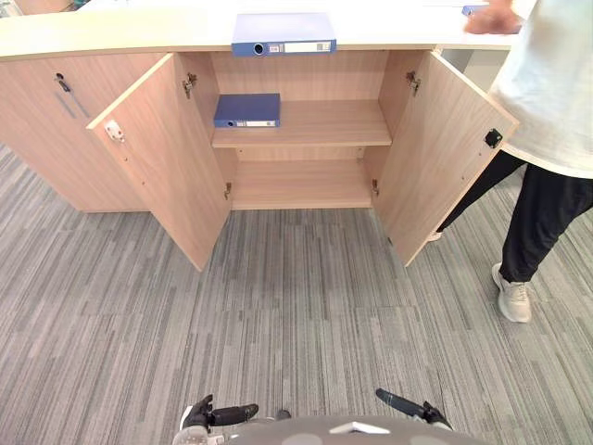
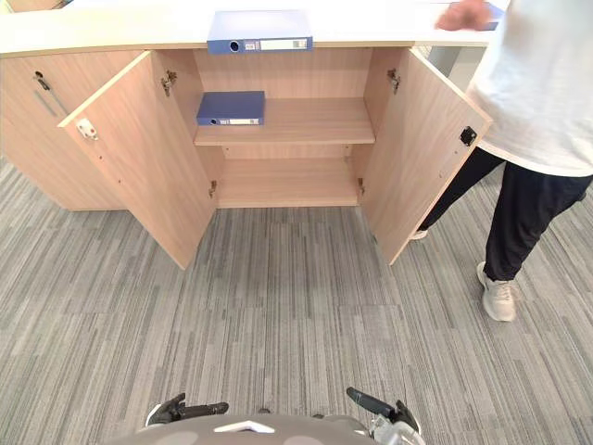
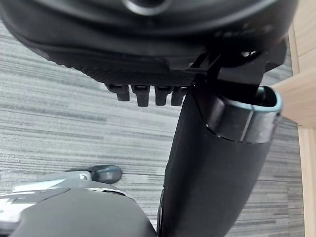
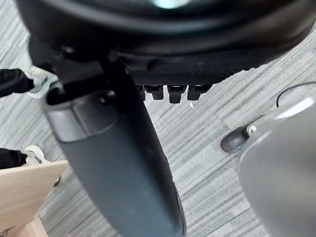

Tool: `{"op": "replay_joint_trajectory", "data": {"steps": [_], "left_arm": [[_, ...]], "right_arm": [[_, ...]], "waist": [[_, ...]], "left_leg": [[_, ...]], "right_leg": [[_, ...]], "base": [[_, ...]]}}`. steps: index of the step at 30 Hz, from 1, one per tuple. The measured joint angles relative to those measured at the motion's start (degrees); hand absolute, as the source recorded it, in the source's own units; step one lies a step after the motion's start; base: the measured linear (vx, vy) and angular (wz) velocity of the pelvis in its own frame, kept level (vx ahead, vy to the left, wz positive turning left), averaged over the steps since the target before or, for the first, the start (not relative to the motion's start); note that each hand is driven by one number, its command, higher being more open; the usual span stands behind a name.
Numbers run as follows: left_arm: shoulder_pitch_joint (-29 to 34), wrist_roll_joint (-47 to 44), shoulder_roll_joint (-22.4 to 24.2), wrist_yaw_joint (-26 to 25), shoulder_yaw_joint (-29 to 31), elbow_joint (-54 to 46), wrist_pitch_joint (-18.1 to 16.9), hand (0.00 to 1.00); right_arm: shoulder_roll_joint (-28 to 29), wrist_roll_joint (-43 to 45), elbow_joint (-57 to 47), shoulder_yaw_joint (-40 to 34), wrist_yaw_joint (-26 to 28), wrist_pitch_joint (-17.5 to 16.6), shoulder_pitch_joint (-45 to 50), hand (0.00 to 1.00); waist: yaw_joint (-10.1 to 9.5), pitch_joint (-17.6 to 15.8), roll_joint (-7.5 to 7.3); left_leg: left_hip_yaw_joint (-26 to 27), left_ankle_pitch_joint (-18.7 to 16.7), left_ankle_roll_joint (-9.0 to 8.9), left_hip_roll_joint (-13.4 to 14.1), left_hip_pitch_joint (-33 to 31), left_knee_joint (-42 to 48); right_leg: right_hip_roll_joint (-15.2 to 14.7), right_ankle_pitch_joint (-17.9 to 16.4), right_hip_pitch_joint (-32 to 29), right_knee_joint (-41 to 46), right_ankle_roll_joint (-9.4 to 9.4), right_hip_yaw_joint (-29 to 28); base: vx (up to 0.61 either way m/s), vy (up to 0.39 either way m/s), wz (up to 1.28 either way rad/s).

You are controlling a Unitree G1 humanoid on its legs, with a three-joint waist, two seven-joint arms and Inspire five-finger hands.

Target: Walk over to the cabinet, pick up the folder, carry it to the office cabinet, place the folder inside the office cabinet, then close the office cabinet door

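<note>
The left hand [image 1: 220, 414] and the right hand [image 1: 408, 406] hung low, empty, their fingers straight and apart. Beyond the carpet [image 1: 296, 306], the cabinet's left door [image 1: 162, 158] and right door [image 1: 445, 153] stood wide. A second folder [image 1: 247, 110] lay on the shelf [image 1: 324, 125]. The folder [image 1: 283, 34] to fetch probably lay flat on the worktop [image 1: 139, 32] above. Best walk in squarely between the doors, clear of the person [image 1: 547, 93] at the right.

Cabinet doors [image 1: 162, 158] wide, lower shelf [image 1: 301, 185] seemingly free, person [image 1: 547, 102] close at right
</note>
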State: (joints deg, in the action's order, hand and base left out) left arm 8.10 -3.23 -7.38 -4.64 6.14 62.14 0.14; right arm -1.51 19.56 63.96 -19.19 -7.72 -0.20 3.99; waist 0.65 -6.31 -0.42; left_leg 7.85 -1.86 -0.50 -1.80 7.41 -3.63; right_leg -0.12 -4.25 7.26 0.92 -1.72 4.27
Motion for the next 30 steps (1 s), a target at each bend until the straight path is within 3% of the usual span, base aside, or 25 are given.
{"op": "replay_joint_trajectory", "data": {"steps": [5, 30], "left_arm": [[-0.2, 0.6, 0.3, 0.0, 0.0, 0.0, 0.0, 1.00], [-0.7, 1.6, -0.1, 0.1, -0.2, -0.1, -0.2, 1.00]], "right_arm": [[0.1, -3.8, 0.0, 0.0, 0.0, 0.1, -1.1, 1.00], [0.1, -6.1, 0.4, 0.4, 0.1, 1.3, -2.2, 1.00]], "waist": [[-0.04, -0.8, 0.33], [-0.07, -1.7, -0.24]], "left_leg": [[0.0, -0.2, -0.43, 0.0, 1.6, -0.7], [0.5, 0.1, -0.62, -0.1, 1.1, -1.7]], "right_leg": [[0.0, -0.5, 1.4, -0.1, -1.00, 0.2], [0.0, -0.6, 0.6, -0.6, -1.08, 1.3]], "base": [[-0.01, -0.010, 0.02], [-0.05, -0.029, -0.01]]}}
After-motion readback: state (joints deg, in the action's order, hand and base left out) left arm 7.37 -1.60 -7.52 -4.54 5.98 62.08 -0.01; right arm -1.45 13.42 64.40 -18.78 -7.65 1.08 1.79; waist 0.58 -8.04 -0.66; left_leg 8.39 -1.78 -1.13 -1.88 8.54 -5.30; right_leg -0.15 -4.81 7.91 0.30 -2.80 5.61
